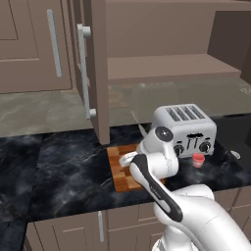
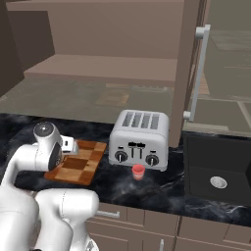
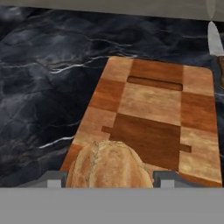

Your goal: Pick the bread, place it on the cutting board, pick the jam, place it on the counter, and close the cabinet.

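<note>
In the hand view the golden-brown bread [image 3: 109, 165] sits between my gripper [image 3: 108, 179] fingertips, which press its two sides, low over the near end of the checkered cutting board [image 3: 153, 105]. The board [image 1: 119, 169] lies on the black marble counter [image 1: 63, 166] left of the toaster; my hand [image 2: 69, 145] hangs above the board [image 2: 83, 164]. The small pinkish-red jam [image 1: 197, 160] stands on the counter in front of the toaster, also as jam [image 2: 138, 171]. The taupe cabinet door [image 1: 95, 63] with its long silver handle stands open, edge-on over the counter; a second open door [image 2: 188, 63] shows on the right.
A silver four-slot toaster [image 1: 184, 130] stands right of the board. A knife blade [image 3: 214, 39] lies beyond the board's far corner. A dark sink [image 2: 215, 171] is set into the counter at the right. The open cabinet shelf [image 2: 103, 68] runs above.
</note>
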Controlling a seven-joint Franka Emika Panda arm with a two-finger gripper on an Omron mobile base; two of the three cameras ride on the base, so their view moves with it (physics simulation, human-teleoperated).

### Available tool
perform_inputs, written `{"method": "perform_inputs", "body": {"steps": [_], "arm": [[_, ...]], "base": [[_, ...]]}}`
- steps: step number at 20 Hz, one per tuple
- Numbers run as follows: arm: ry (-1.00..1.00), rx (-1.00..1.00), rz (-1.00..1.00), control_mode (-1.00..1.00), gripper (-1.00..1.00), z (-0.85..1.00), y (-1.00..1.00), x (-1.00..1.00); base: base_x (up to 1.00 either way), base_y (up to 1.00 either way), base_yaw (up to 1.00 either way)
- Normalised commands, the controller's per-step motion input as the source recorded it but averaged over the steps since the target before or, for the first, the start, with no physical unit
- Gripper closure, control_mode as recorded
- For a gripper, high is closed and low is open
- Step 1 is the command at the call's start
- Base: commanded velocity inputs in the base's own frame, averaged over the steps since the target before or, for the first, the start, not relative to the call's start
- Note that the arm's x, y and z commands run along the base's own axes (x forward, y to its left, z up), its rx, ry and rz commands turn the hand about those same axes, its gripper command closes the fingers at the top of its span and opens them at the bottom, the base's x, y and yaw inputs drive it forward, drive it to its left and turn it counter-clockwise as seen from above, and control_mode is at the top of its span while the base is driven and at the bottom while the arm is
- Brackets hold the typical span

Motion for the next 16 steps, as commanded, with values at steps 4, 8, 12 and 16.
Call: {"method": "perform_inputs", "body": {"steps": [4,8,12,16], "arm": [[0.00,0.00,0.00,-1.00,1.00,-0.36,0.00,0.22],[0.00,0.00,0.00,-1.00,1.00,-0.36,0.00,0.22],[0.00,0.00,0.00,-1.00,1.00,-0.35,0.03,0.23],[0.00,0.00,0.00,-1.00,1.00,-0.38,0.02,0.23]], "base": [[0.00,0.00,0.00],[0.00,0.00,0.00],[0.00,0.00,0.00],[0.00,0.00,0.00]]}}
